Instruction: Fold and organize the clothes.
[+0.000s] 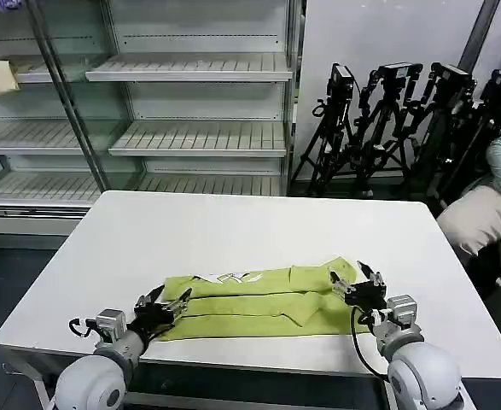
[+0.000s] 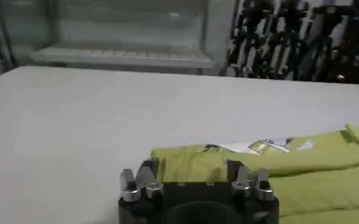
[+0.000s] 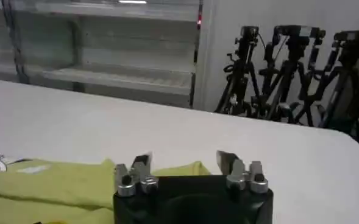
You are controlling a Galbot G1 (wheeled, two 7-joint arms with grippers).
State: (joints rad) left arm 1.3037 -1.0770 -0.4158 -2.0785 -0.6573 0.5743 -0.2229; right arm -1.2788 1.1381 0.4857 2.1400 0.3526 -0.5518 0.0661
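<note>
Left gripper [image 1: 179,301] is seen low over the near left of the table, at the left end of the shirt; fingers spread apart, nothing held between them. In the left wrist view the same gripper [image 2: 191,173] is shown with its two metal fingers [image 2: 147,175] parted, the yellow-green cloth lying just beyond them. Contact with the fabric cannot be confirmed from these views.

Right gripper [image 1: 359,278] is placed at the shirt's right end, fingers likewise parted and empty. In the right wrist view this gripper [image 3: 185,164] is seen with the cloth edge just past its fingertips, toward the left.

The lime yellow-green short-sleeved T-shirt of thin soft fabric [image 1: 259,301] is laid flat as a long folded band running left to right along the near part of the white rectangular table [image 1: 233,231], between the two grippers. A small white label [image 1: 229,277] is visible on its far edge.

Beyond the table, empty white metal shelving [image 1: 190,102] is noted at far left, and black camera tripods [image 1: 404,120] at far right.
</note>
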